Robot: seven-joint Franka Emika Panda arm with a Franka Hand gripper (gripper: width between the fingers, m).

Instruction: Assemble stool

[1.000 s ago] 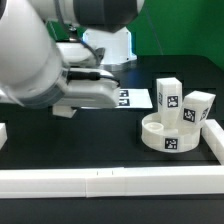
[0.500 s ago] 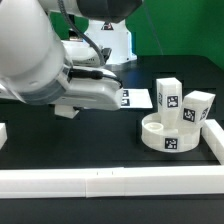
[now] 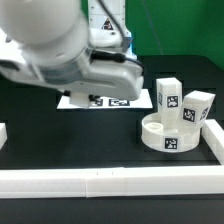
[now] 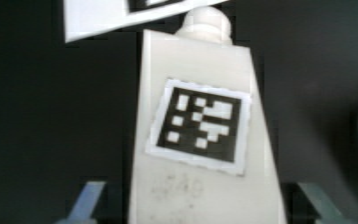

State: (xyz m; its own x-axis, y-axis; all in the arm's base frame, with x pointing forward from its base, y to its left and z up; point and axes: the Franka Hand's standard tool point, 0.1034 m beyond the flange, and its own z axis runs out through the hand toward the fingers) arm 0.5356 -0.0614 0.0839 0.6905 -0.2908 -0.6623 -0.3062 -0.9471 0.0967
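White tagged leg sits between the fingertips | hand closed on the leg | seat on the worktop at the exterior view's right, upright leg and second, leaning leg at its far rim | marker board partly under the arm

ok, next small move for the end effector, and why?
Probably move the end effector with the leg towards the seat: in the wrist view the fingertips flank it, so it looks already gripped.
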